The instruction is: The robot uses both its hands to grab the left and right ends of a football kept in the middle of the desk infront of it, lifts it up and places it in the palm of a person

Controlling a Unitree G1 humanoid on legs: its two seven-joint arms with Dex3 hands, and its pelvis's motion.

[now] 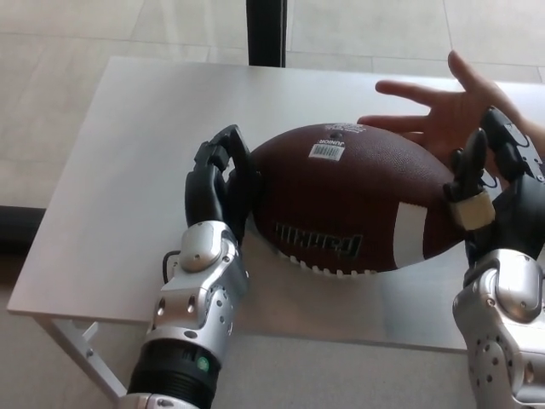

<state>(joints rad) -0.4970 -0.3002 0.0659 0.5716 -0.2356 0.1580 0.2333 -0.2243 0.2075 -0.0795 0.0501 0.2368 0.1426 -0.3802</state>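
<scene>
A brown football (358, 198) with white stripes, white laces and a barcode sticker is held between my two hands over the white desk (128, 153). My left hand (220, 183) presses its curled fingers against the ball's left end. At the ball's right end my right hand (492, 194) grips with its thumb on the front and fingers behind. A person's open palm (447, 111) is spread just behind the ball's upper right, fingers pointing left. I cannot tell whether the ball's underside touches the desk.
A dark post (265, 31) stands behind the desk's far edge. Tiled floor surrounds the desk. The desk's front edge runs just below the ball, and a white desk leg (81, 348) shows at lower left.
</scene>
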